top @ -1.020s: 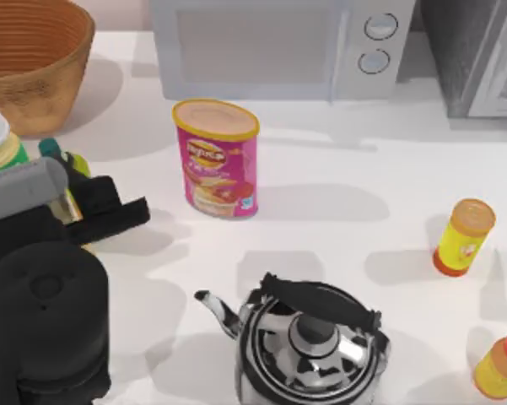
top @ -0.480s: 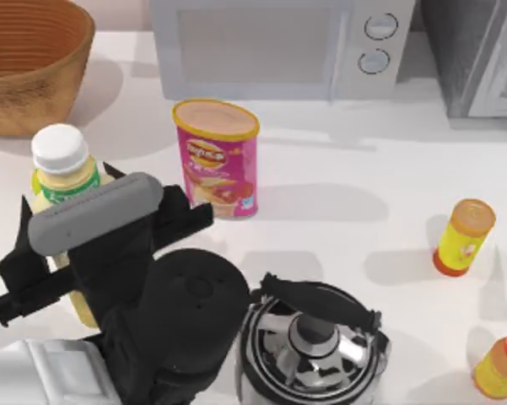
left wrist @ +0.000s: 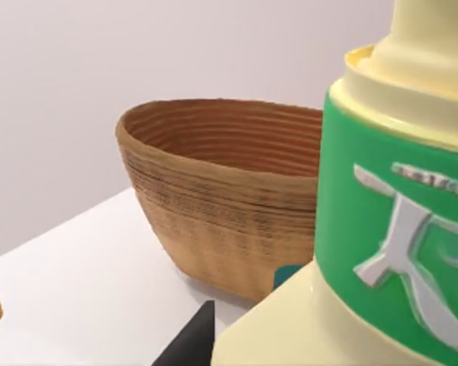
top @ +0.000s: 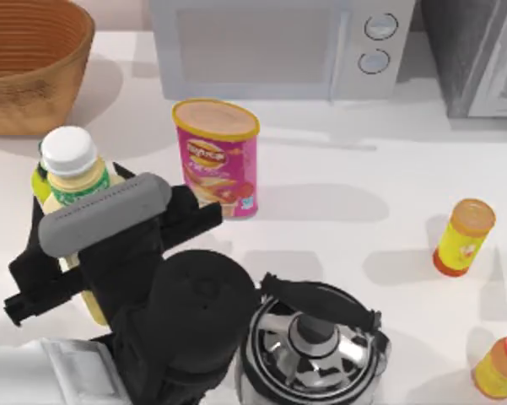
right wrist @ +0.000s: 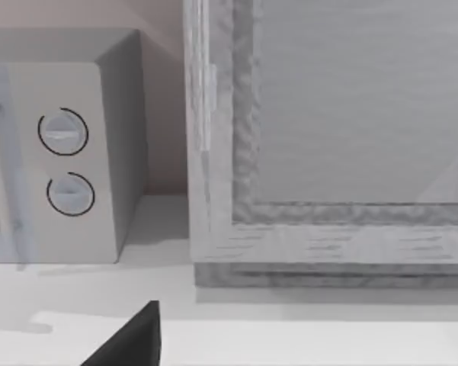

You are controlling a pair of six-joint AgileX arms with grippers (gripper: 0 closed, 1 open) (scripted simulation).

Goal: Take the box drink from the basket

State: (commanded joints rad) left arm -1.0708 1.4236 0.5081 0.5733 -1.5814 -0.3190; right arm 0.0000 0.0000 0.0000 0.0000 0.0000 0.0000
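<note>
Top view: pale cream-yellow bottle-shaped drink with white cap and green label is clamped upright in left gripper, near and right of woven tan wicker basket.

The box drink, cream-yellow with green label and white cap, is standing upright in the left claw, outside the tan wicker basket, which is sitting at the desk's far-left corner.

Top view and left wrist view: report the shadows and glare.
Top view: the pink canister and basket throw shadows rightward on the table; the kettle shows bright reflections. Left wrist view: the bottle held by the left gripper looms close, evenly lit.
</note>
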